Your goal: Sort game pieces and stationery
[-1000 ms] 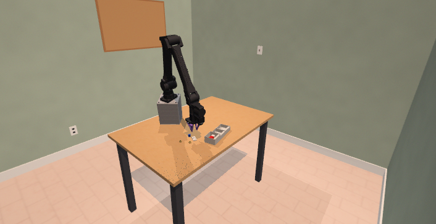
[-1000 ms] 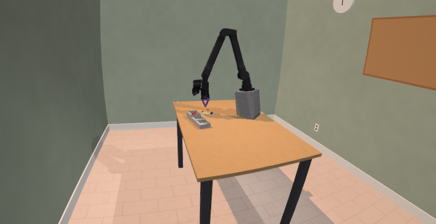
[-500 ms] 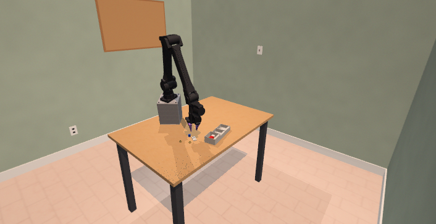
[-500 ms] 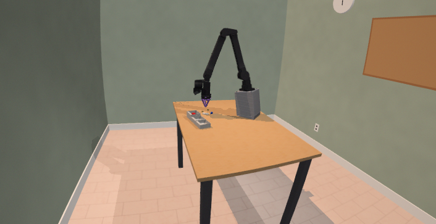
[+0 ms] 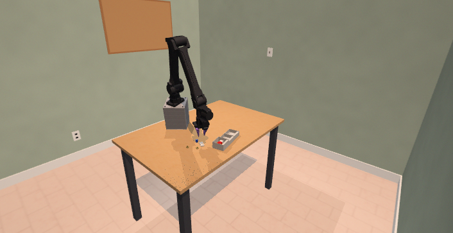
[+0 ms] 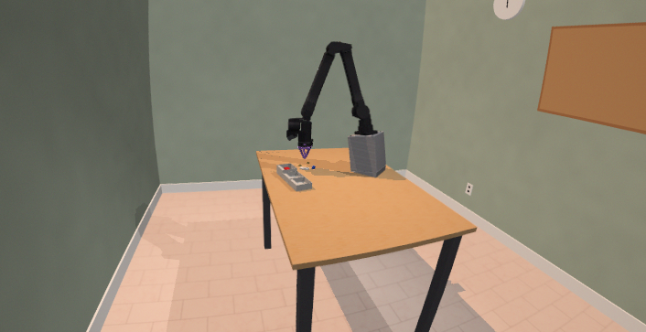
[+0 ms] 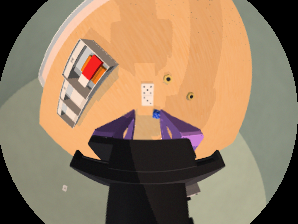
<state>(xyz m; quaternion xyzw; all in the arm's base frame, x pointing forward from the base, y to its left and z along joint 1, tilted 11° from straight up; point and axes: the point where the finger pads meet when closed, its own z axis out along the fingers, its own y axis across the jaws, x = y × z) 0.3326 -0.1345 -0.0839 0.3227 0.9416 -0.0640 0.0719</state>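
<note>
Wooden worktop (image 5: 244, 119) is seen carrying a grey bin row (image 5: 234, 135), its end compartment filled with a red piece (image 5: 220, 142). The tool (image 5: 201, 133) is held partly spread and empty just above a blue piece (image 7: 157, 115), beside a white domino (image 7: 147, 94).

Non-task items: wooden-topped surface (image 5: 244, 119) on four black square legs (image 5: 131, 186). Two small dark round nut-like bits (image 7: 168, 78) sit on it, near each other but apart; too small to identify. Rectangular brown corkboard (image 5: 136, 24) hangs on the pale green wall. Round white wall clock (image 6: 509, 2) left of the corkboard and a little higher in the exterior view. White wall outlets (image 5: 76, 135), one low, one higher (image 5: 269, 52). Pink tiled floor (image 5: 289, 202), white baseboard (image 5: 337, 157).
</note>
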